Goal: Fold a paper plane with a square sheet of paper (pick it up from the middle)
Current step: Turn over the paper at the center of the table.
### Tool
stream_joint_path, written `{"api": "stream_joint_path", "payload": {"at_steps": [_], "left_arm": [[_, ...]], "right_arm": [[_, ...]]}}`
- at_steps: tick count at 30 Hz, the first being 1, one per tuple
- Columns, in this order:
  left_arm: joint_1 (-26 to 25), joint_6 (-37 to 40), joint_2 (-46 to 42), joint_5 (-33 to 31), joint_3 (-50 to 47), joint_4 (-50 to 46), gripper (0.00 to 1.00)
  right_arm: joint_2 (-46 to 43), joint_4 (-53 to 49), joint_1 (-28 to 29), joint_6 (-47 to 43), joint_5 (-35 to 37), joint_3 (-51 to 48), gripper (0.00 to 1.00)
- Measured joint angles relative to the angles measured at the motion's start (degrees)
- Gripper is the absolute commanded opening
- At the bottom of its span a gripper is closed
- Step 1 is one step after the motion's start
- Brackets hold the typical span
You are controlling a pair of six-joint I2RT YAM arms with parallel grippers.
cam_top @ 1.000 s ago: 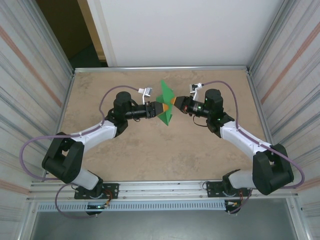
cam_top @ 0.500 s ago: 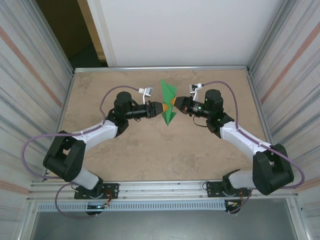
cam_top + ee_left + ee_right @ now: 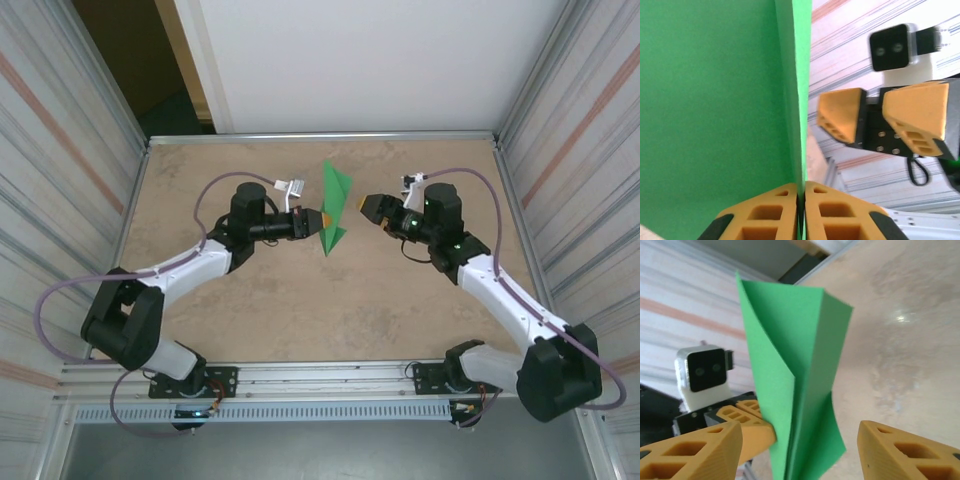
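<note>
Green folded paper (image 3: 333, 203) stood upright over the table (image 3: 250, 310), pinched between the left arm's fingers (image 3: 765, 220); the right arm's fingers (image 3: 840, 116) gaped wide, clear of it.

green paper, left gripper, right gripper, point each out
green paper (image 3: 335, 195), top view, middle of the folded sheet
left gripper (image 3: 320, 220), top view, between its orange fingertips
right gripper (image 3: 365, 205), top view, between its orange fingertips

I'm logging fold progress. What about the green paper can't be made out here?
Top external: the green paper is too small to count its layers.
Left wrist: it runs off the top and left edges, and the strip clamped in the left pincer is hidden inside the grip.
Right wrist: its lower end is cut off by the bottom edge.
</note>
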Motion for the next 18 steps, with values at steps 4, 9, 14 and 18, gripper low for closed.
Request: {"api": "stream_joint_path", "payload": {"at_steps": [4,9,14,18], "left_arm": [[-0.94,11.06,-1.33,-10.71,6.45,-17.49,0.11],[-6.73,23.63,-0.57,-30.47,16.59,-35.50,0.12],[-13.09,32.17,6.12,-50.47,26.62,-48.00,0.12],[-16.44,36.76,14.43,-63.93,32.20,-54.97,0.12]], "right_arm": [[-3.15,-7.89,-0.74,-3.74,5.92,0.00,0.65],[-4.24,-15.52,-1.29,-6.64,12.02,0.02,0.65],[-4.59,-19.43,-1.92,-7.91,15.17,0.00,0.66],[-6.47,-20.92,-2.51,-8.22,17.42,-0.26,0.66]]}}
